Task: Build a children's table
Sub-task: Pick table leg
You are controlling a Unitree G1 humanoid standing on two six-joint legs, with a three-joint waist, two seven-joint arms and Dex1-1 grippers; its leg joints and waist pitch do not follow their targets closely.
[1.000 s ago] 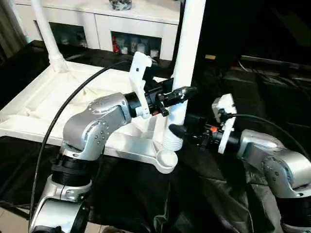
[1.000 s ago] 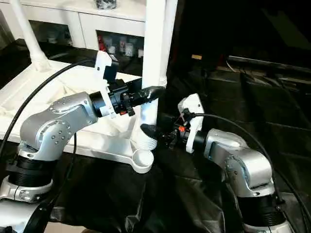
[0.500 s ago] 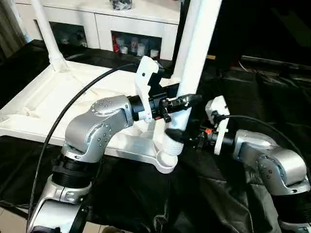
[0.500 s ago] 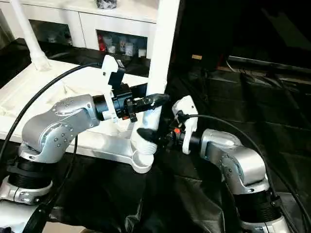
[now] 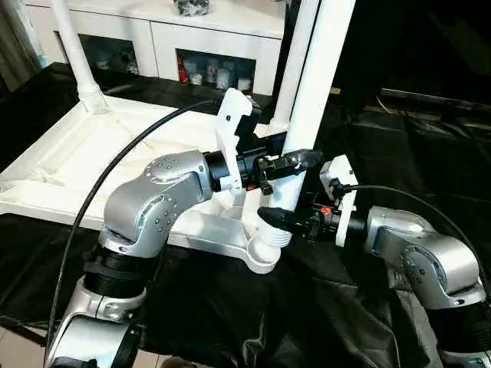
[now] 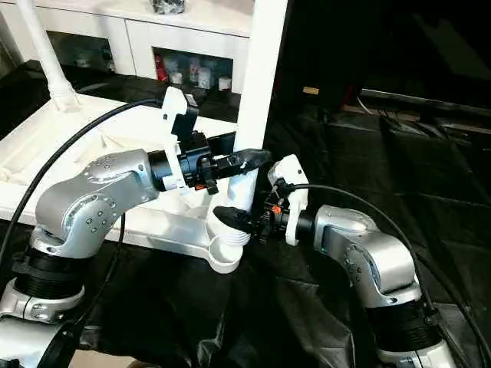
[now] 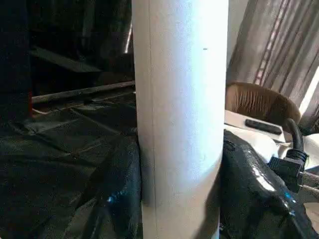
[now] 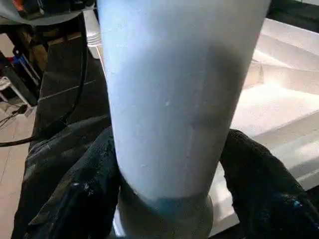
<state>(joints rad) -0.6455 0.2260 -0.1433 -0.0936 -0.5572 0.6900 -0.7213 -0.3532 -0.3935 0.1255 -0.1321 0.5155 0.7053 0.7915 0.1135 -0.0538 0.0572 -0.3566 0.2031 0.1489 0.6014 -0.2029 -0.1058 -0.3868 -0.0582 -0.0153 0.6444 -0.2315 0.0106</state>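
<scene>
The white table top lies underside up on the black-covered work table. One white leg stands over the near right corner socket, leaning slightly right, its ribbed end just above the socket. My left gripper is shut on this leg at mid height, with black fingers on either side of the tube. My right gripper is shut on the same leg just above the ribbed end, its fingers hugging the tube. Two more legs stand upright, in the far left corner and behind.
A white cabinet with jars on its shelves stands behind the table. Black cloth covers the work surface to the right and front. My left arm's black cable loops over the table top.
The held leg has tilted, its top swinging to the right. My left gripper shifted right with it. My right forearm has moved in closer to the leg's lower end.
</scene>
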